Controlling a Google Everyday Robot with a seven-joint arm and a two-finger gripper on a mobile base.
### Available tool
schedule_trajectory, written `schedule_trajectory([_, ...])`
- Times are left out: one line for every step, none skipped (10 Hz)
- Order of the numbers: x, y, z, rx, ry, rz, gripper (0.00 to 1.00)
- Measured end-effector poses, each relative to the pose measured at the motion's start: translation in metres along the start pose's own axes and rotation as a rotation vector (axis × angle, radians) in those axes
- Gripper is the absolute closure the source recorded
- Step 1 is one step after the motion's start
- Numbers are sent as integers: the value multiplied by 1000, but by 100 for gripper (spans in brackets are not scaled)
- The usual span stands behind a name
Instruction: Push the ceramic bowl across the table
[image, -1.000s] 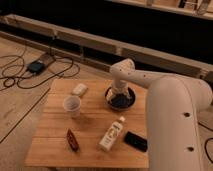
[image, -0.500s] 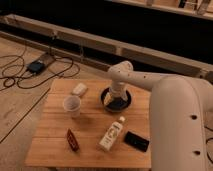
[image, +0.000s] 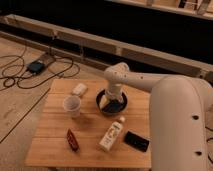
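Since the gripper sits low inside the bowl, at the far middle of the table, we judge the push to be in hand, with the inner wall serving as the contact face. The gripper is spread; it is pale against the dark glaze.

Recommendations for the step:
- Keep the gripper low against the inner wall, so the force acts near the base and the bowl slides rather than tips.
- Hold the height constant. Pressing down would raise friction on the wood; lifting would let the gripper ride over the rim.
- Choose the heading with care. The cup stands near the bowl on one side, the pale block lies beside it towards the far edge, and the bottle lies just in front.
- Move slowly, as the bowl is already close to the far edge.

Containers: the bowl shows nothing inside except the gripper. The cup stands upright, and we can make out no contents. The bottle lies on its side.
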Motion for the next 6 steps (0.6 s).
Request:
schedule_trajectory([-3, -8, 0, 11, -8, -18, 20])
schedule_trajectory([-5, -13, -1, 19, -10, -30, 20])
schedule_trajectory([-7, -21, -2, 30, -16, -48, 20])
schedule_trajectory([-9, -26, -2, 38, -19, -60, 20])
schedule_trajectory([-10, -29, -3, 46, -22, -68, 20])
schedule_trajectory([-10, -33, -5, 58, -21, -73, 20])
